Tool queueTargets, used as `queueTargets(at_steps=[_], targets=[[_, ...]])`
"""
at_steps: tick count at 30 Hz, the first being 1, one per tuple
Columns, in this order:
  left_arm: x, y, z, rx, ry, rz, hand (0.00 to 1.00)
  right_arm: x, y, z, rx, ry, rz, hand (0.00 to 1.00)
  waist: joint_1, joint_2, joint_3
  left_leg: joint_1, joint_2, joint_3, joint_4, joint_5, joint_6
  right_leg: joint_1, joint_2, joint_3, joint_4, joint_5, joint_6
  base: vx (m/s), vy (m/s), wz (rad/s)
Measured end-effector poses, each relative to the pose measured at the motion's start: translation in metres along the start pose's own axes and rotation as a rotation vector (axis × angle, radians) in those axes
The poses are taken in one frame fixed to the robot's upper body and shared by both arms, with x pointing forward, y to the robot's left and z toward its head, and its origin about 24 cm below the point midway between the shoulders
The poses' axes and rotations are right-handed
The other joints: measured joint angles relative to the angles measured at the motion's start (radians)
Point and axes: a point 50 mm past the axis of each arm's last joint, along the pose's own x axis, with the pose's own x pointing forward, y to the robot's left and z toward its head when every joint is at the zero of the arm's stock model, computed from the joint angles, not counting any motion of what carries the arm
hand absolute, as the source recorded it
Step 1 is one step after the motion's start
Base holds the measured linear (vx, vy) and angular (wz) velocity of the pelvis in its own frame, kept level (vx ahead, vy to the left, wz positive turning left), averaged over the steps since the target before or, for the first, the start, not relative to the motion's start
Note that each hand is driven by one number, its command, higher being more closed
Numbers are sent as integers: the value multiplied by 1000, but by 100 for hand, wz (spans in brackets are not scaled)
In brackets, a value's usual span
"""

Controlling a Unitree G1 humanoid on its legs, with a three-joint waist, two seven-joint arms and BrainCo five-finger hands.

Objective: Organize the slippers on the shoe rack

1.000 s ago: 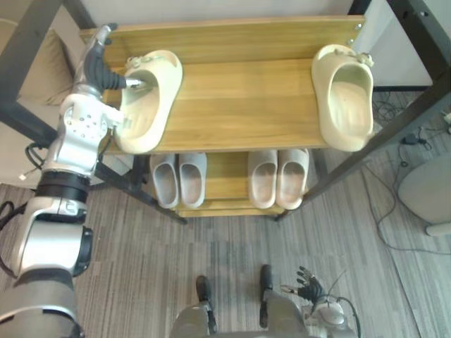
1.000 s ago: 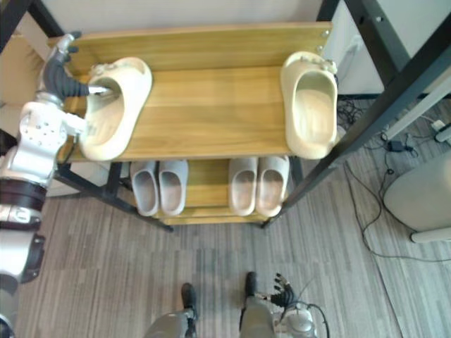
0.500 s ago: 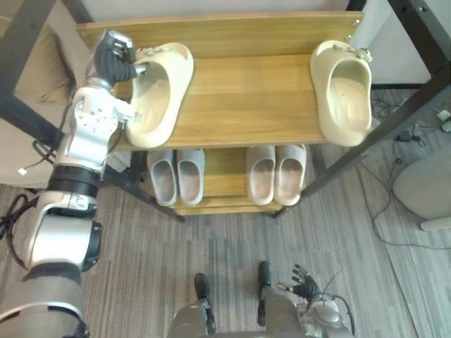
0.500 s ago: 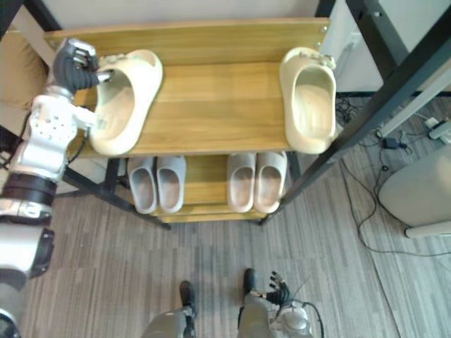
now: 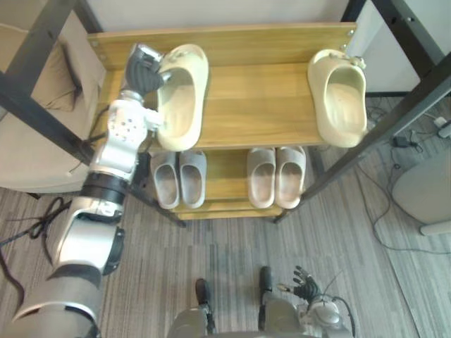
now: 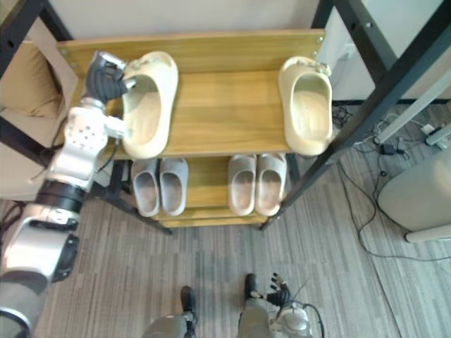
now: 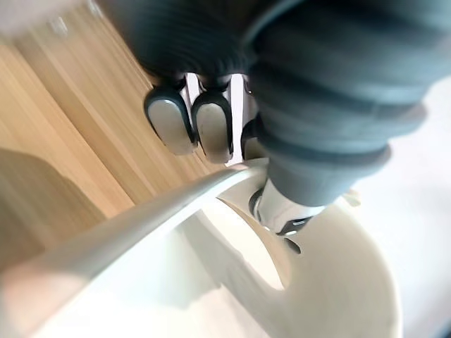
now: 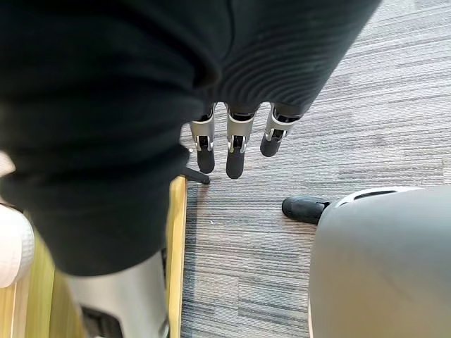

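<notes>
Pairing looked unfinished to me: my left hand (image 5: pixel 141 70) clenched its fingers (image 7: pixel 211 127) on one cream slipper (image 5: pixel 180 105) at the top shelf (image 5: pixel 261 105) left end, the other slipper (image 5: pixel 340 105) well apart, right hand (image 8: pixel 236 151) slack

I seem to be in an office-like room: grey carpet floor (image 5: pixel 232 246), black metal frame posts (image 5: pixel 394 117), a beige sofa (image 5: pixel 35 165) beside the wooden shoe rack (image 5: pixel 261 105).

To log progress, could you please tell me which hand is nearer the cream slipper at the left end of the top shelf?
Left. The left hand pinches that cream slipper at its far end; the right hand hangs open low by the floor.
</notes>
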Motion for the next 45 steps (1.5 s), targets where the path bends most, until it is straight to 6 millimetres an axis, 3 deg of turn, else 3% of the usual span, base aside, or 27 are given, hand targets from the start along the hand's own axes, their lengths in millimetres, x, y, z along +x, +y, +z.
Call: queueTargets(at_steps=[15, 25, 26, 33, 45], targets=[[4, -50, 21, -76, -36, -112, 100, 1, -3, 4, -4, -11, -10, 0, -34, 26, -15, -3, -9, 13, -4, 3, 4, -16, -8, 20, 2, 7, 10, -7, 2, -3], [23, -53, 33, -69, -22, -114, 100, 1, -10, 9, 21, -37, -34, 0, -76, 56, -16, -11, -15, 40, -21, 5, 8, -50, -9, 52, 3, 10, 14, 4, -5, -9], [26, -52, 36, -66, -27, -111, 0, 1, -12, 10, 23, -39, -40, 0, -77, 62, -16, -20, -15, 41, -20, 6, 8, -59, -9, 54, 3, 12, 15, -5, -6, -10], [35, -46, 39, -55, -9, -94, 0, 1, -17, 11, 25, -43, -54, 0, -82, 80, -10, -31, -15, 46, -20, 6, 9, -76, -8, 63, 3, 14, 15, 4, -9, -4], [36, -40, 34, -69, 12, -67, 0, 1, -18, 11, 40, -44, -59, 0, -83, 84, -8, -37, -16, 45, -20, 6, 9, -82, -8, 67, 3, 16, 16, -1, -2, 0]])
